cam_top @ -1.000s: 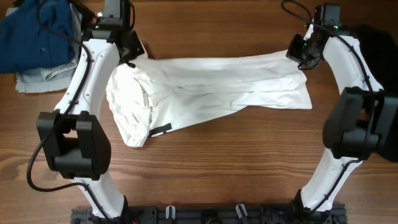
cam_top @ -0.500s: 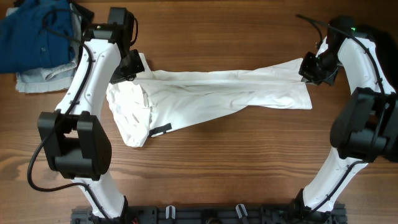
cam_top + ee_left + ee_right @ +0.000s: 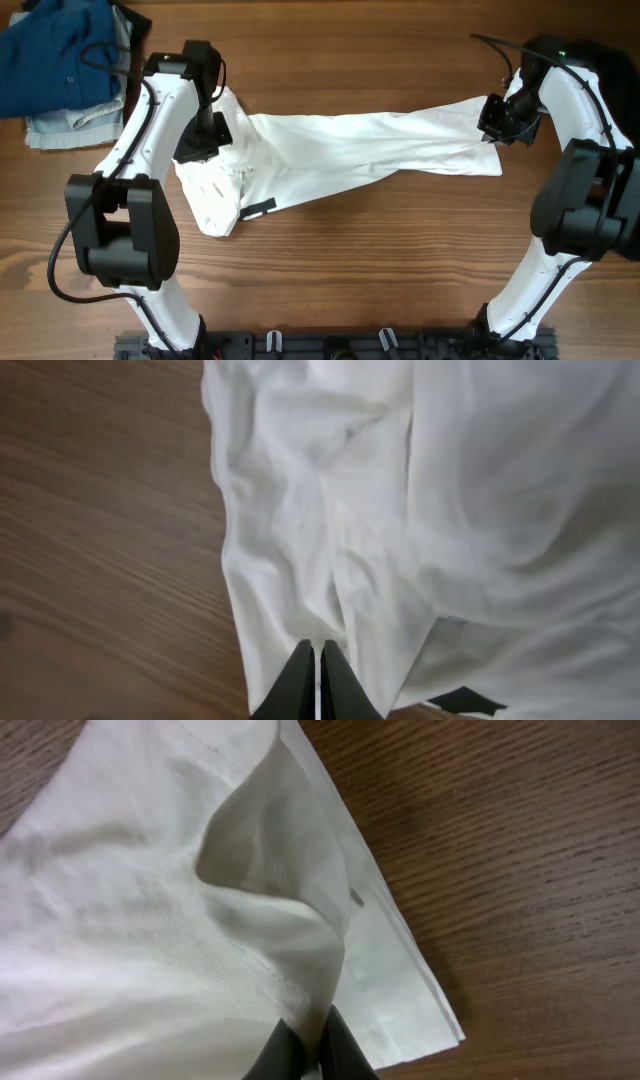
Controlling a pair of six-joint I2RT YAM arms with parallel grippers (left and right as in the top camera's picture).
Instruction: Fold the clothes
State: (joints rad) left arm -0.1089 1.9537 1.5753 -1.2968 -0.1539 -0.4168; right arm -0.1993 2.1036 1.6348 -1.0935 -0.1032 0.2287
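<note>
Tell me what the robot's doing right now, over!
Left gripper shut on white garment, right gripper shut on its other end. Garment stretched across table, not yet folded. Blue clothes in far corner, not touching.

Overhead: straight down, far, whole table (image 3: 350, 260). Left wrist: close, facing down onto white garment (image 3: 480, 510), overhead's centre left. Right wrist: close on its corner, overhead's upper right.

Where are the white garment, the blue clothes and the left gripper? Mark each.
white garment (image 3: 350, 150): overhead view, middle of the stretched cloth.
blue clothes (image 3: 50, 60): overhead view, top of the pile.
left gripper (image 3: 318, 658): left wrist view, between its fingertips.
</note>
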